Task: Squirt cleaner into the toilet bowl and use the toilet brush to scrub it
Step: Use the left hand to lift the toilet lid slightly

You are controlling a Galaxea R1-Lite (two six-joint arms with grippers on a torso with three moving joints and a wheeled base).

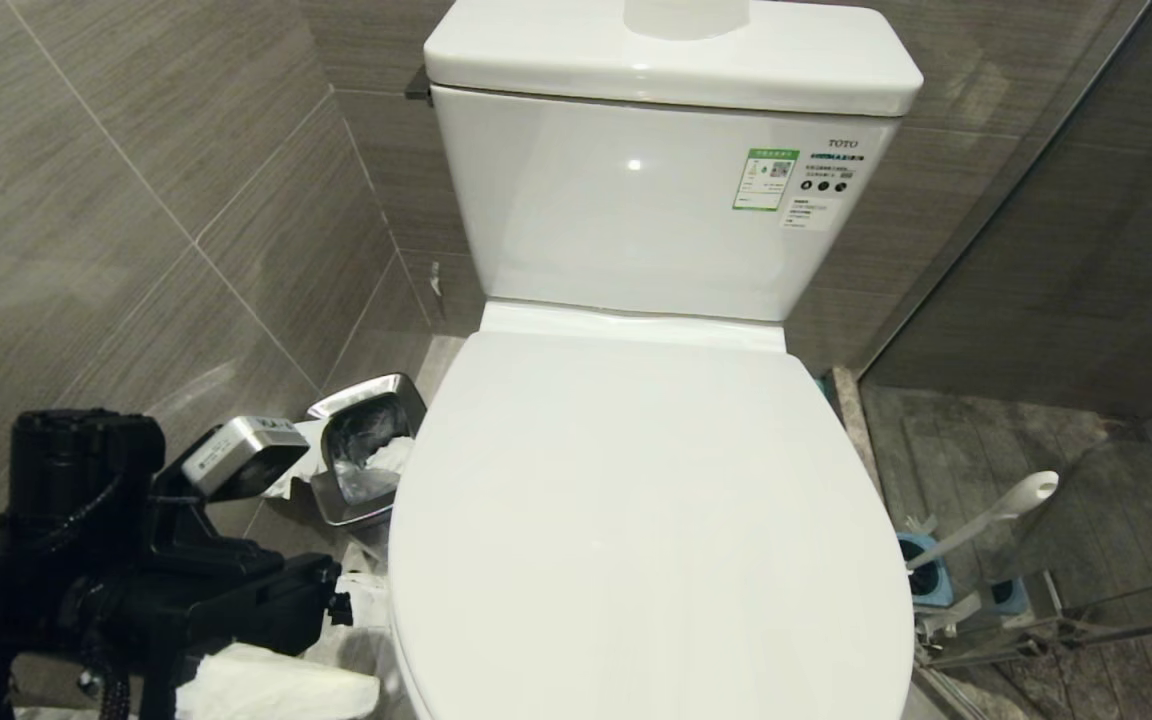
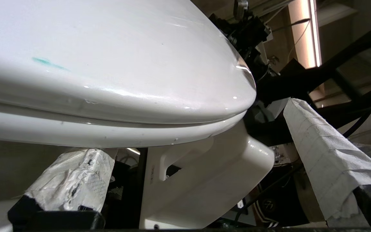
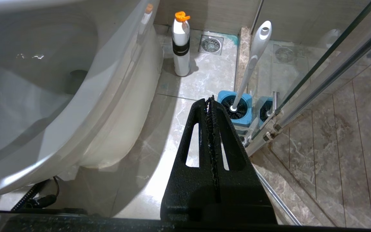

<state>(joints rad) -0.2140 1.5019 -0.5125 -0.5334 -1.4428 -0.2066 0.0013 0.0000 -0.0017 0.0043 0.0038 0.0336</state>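
Lid and seat tilted up: the toilet bowl [image 1: 651, 520] is open beneath them, but the basin itself is visible only in the right wrist view. Only the glossy white lid, the seat line under it and the tank behind show from the head camera.

Cleaner [image 2: 45, 62]: one thin turquoise smear on the lid's outer curve, left wrist view only. Too small to make out from the head camera.

Toilet brush [image 3: 253, 61]: slim white handle with a rounded, holed end, leaning out of a square blue holder [image 3: 237, 109] on the floor at the toilet's right side, against the glass shower partition [image 3: 327, 74]. Black bristle head sunk in the holder, only its top showing. In the head view the holder is partly cut off by the lid's edge.

Left gripper [image 2: 201, 167]: low at the bowl's front left, fingers spread wide and grasping nothing, each wrapped in white paper [image 2: 327, 154]; the lid's rim lies just above them. Arm body mostly cut off at the head view's lower left corner.

Right gripper [image 3: 210, 106]: black fingers pressed together, empty, hanging above the floor near the holder.

Steel bin [image 1: 366, 450] beside the toilet's left, contents unclear. A white bottle with orange cap [image 3: 181, 42] stands on the floor.
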